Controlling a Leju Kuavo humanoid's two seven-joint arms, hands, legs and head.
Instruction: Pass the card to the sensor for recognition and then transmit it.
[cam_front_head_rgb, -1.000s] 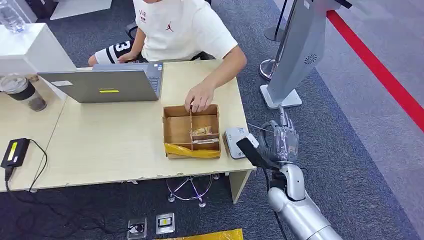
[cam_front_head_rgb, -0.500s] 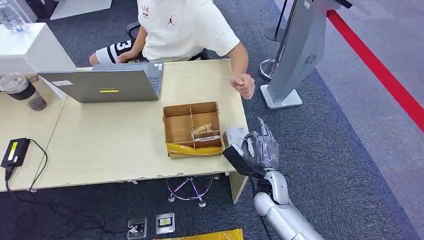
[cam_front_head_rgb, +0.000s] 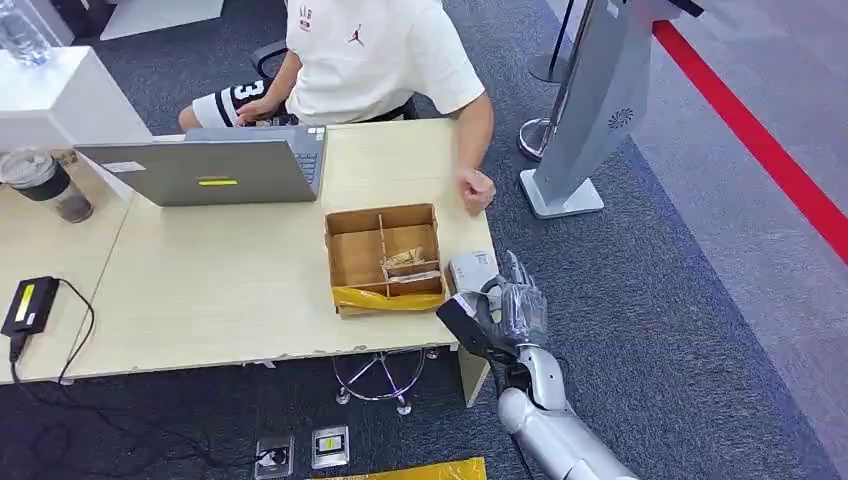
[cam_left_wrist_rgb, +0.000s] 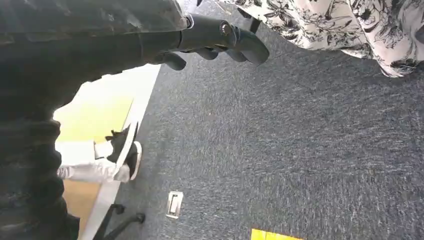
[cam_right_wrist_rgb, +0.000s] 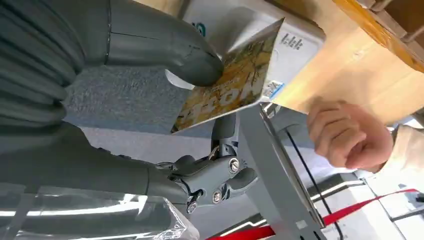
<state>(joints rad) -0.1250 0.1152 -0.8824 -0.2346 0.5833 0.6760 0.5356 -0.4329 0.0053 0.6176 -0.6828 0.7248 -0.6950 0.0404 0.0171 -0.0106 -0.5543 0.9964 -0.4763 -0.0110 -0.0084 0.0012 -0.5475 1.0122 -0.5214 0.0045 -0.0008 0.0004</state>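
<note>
Change: right robot hand (cam_front_head_rgb: 505, 312) has moved in toward the sensor (cam_front_head_rgb: 468, 272) — person's fist (cam_front_head_rgb: 476, 189) has withdrawn from the box (cam_front_head_rgb: 384, 259).
Card: one card (cam_right_wrist_rgb: 230, 80), pinched by the right robot hand, over the sensor at the tabletop's (cam_front_head_rgb: 220, 290) 4 o'clock corner.
Left robot hand (cam_left_wrist_rgb: 220, 40): open, holding nothing.
Count: one sensor, one box, one laptop (cam_front_head_rgb: 205, 165).

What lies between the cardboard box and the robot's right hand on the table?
In the head view, the white sensor sits at the table's edge between the cardboard box and the right hand, which holds the card beside it.
</note>
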